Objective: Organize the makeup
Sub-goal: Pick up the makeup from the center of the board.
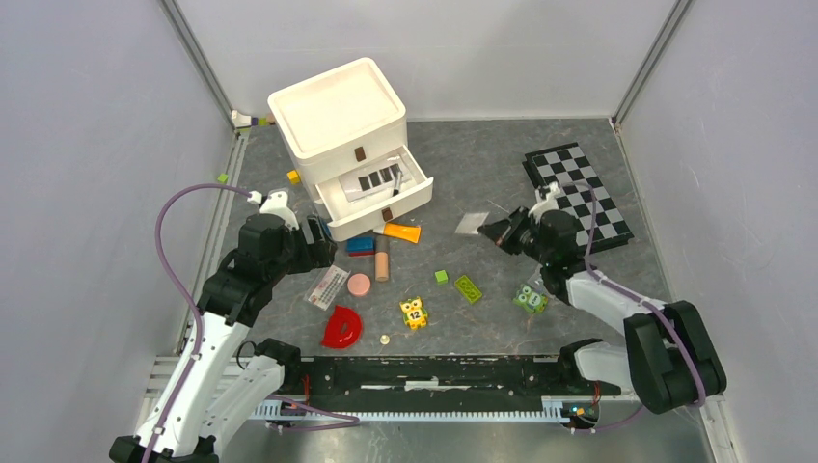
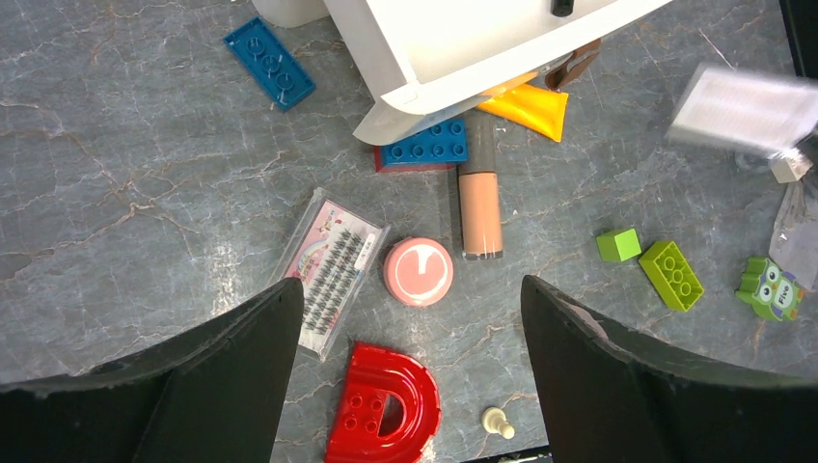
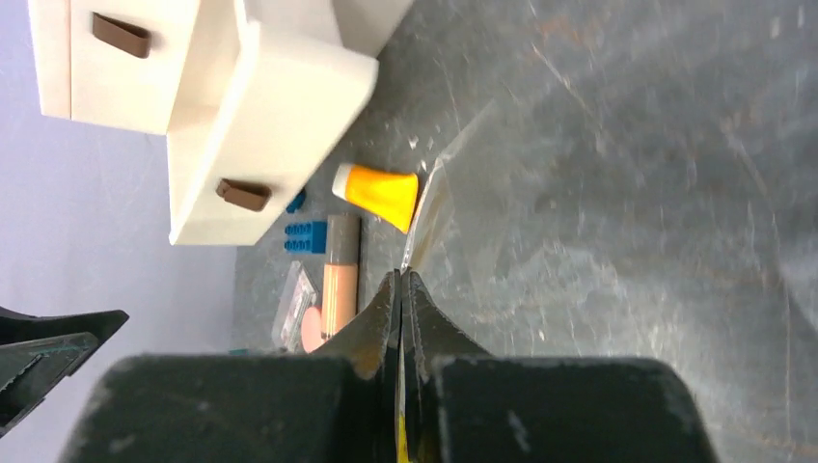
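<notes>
Only one mark is legible to you: the number 12 on the yellow owl block [image 1: 415,312], lower centre of the top view. The print on the lash packet [image 2: 333,270] is too small to read, and the pink disc [image 2: 419,271] bears a white mark, not letters. Your left arm rises from the lower left and bends toward the white drawer unit [image 1: 338,106]. The left gripper [image 2: 410,289] points down with its jaws spread wide, framing the pink disc without touching it. Your right arm folds in from the lower right, and the right gripper [image 3: 400,280] is shut on the edge of a clear packet [image 3: 429,207], held above the table, centre-right of the top view. The orange tube [image 1: 403,232] and beige stick [image 1: 382,260] lie just below the open bottom drawer, with the disc and lash packet below them.
</notes>
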Controlling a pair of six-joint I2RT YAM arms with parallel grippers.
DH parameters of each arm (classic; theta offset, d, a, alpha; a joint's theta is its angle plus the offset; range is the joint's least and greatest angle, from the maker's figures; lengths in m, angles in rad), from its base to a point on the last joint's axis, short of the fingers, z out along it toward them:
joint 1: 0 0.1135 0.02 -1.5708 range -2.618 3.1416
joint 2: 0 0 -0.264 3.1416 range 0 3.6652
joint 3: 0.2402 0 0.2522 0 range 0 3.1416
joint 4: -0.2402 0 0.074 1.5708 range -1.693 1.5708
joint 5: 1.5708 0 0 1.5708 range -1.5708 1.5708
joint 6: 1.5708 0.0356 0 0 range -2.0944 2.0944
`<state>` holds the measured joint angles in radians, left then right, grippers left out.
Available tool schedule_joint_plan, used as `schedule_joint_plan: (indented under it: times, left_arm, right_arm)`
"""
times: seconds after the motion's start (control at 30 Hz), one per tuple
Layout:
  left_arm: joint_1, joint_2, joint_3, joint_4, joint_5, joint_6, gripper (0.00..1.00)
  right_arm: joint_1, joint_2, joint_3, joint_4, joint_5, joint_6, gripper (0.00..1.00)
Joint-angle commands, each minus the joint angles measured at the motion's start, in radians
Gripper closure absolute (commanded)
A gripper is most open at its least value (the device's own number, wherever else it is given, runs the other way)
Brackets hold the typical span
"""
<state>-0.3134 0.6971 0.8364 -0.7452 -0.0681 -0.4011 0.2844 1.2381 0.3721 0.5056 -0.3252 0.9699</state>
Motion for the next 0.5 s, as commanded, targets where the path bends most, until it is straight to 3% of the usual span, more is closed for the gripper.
schedule_joint_plan:
  times: [0.0, 0.17, 0.47]
  left_arm:
    - [0.001, -0.009, 0.0, 0.041, 0.0, 0.005, 0.11]
    - [0.001, -0.006, 0.0, 0.042, -0.001, 0.004, 0.11]
    - [0.001, -0.01, -0.002, 0.043, -0.001, 0.004, 0.11]
  right_arm:
    - [0.005, -0.04, 0.187, -0.157, 0.044, -0.179, 1.0]
    - [0.04, 0.021, 0.411, -0.254, -0.023, -0.336, 1.0]
    - [0.162, 0.2, 0.712, -0.297, -0.167, -0.457, 1.0]
